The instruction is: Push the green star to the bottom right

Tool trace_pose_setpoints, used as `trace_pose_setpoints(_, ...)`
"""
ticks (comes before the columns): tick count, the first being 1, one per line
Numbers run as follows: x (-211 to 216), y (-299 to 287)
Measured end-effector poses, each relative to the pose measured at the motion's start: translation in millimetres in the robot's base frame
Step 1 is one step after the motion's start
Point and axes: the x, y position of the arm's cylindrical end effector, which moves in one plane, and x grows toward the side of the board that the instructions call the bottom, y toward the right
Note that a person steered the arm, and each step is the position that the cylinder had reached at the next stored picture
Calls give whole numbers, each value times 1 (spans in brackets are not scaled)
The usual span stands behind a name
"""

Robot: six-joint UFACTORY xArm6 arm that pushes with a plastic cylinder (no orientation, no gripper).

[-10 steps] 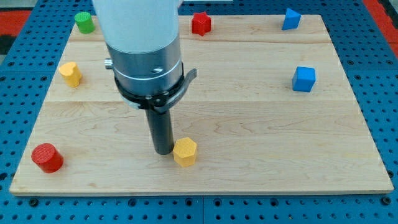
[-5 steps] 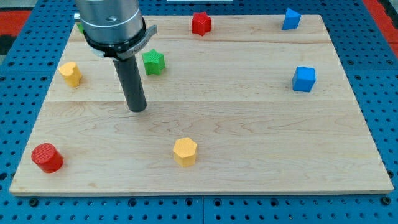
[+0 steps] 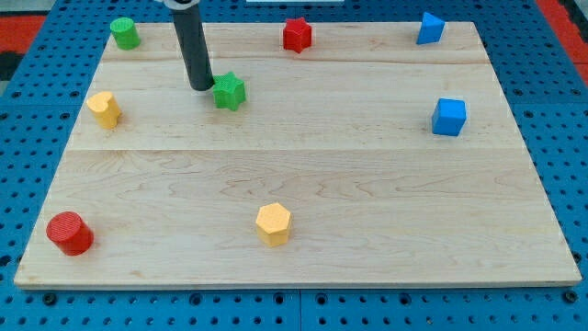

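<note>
The green star point(image 3: 229, 91) lies on the wooden board point(image 3: 367, 184) in its upper left part. My tip point(image 3: 201, 86) stands just left of the star, almost touching its upper left side. The dark rod rises from there to the view's top edge.
A green cylinder point(image 3: 124, 33) is at the top left, a red star point(image 3: 297, 35) at the top middle. A yellow block point(image 3: 105, 108) is at the left, a red cylinder point(image 3: 70, 233) at the bottom left. A yellow hexagon point(image 3: 273, 223) is at the bottom middle. Two blue blocks point(image 3: 429, 28) point(image 3: 449, 117) are at the right.
My tip has moved from beside the yellow hexagon up and left across the board to the green star's left side. No block has visibly moved.
</note>
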Motion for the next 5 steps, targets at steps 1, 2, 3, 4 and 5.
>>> trace_pose_setpoints(1,-4,5)
trace_pose_setpoints(2,0,6)
trace_pose_setpoints(3,7,16)
trace_pose_setpoints(4,15,36)
trace_pose_setpoints(5,20,56)
